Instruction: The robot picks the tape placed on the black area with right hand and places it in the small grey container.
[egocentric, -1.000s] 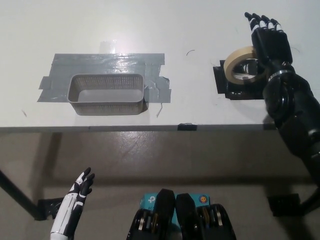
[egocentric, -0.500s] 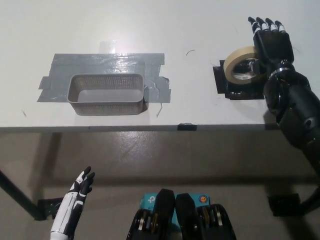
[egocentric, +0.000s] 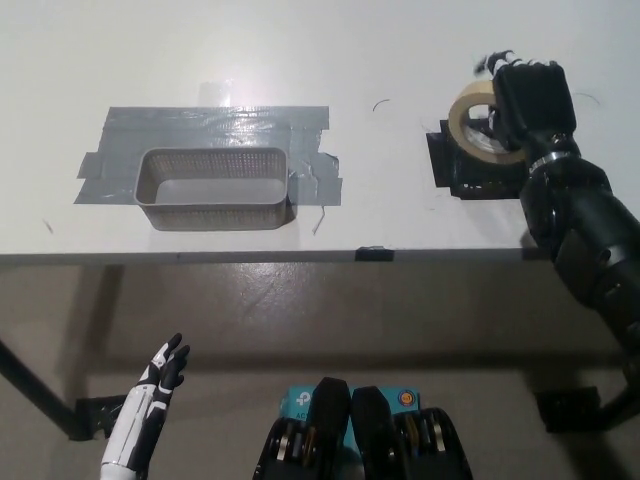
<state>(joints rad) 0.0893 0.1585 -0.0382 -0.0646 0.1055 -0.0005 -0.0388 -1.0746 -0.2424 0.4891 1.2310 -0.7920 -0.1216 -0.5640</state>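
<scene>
Closing on the tape (egocentric: 478, 125) looks to be the step in hand: the black right hand (egocentric: 532, 100) sits over the right side of the roll at the far right part of the worktop (egocentric: 380, 60), its fingers curled down toward the rim. From where I stand I cannot tell whether the grip is made or the fingers are only bent over it, since the palm hides the contact. The roll is on the black area (egocentric: 452, 172), near the worktop's front edge on the right, and it is tipped up on its side, not lying flat, its open hole facing roughly toward the front edge and its axis running front to back with a tilt. That lean means, I would judge, that the hand needs a firm pinch across the band before any lift, or the roll may wheel away.

The small grey container (egocentric: 214, 188) stands well apart to the left, on a patch of grey tape strips (egocentric: 215, 127), its long side running along the front edge and its mouth open upward. The next move would call for a lift clear of the surface, a long carry leftward, and a release over that opening.

The white left hand (egocentric: 150, 398) hangs below the front edge at the lower left, fingers spread, holding nothing.
</scene>
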